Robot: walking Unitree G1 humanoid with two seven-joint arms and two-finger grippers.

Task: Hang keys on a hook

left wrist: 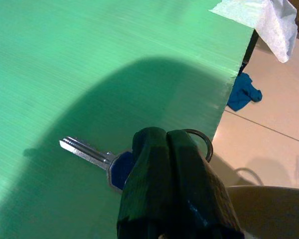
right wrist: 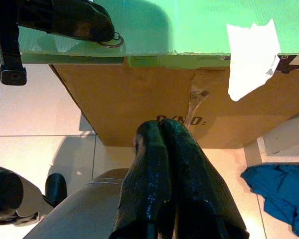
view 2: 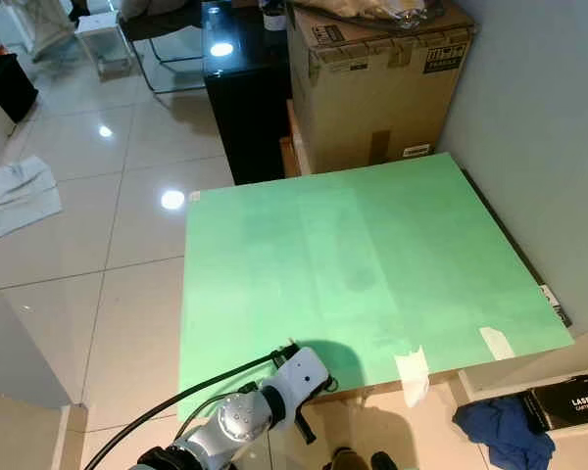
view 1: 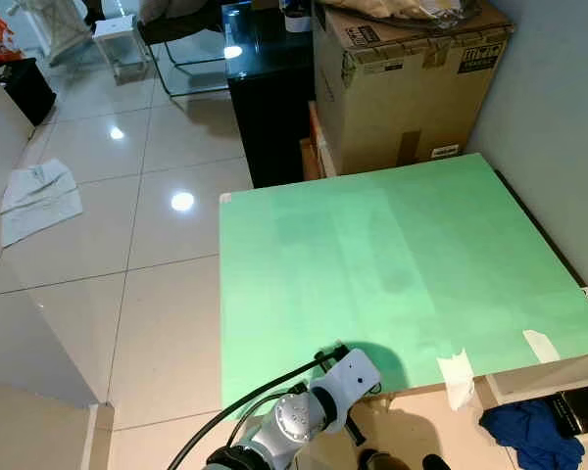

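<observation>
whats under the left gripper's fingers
A key with a blue head is held just above the green board, blade pointing away. The left gripper has its fingers closed over the head and part of the key ring, hiding them.

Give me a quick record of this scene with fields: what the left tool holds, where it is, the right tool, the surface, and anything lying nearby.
left tool: shut on the key, which has a blue head and a ring
left tool position: at the near edge of the green board
right tool: shut, holding nothing, low in front of the brown box under the board
surface: green board with white tape at its near edge
nearby: cardboard box beyond the board; blue cloth on the floor
</observation>
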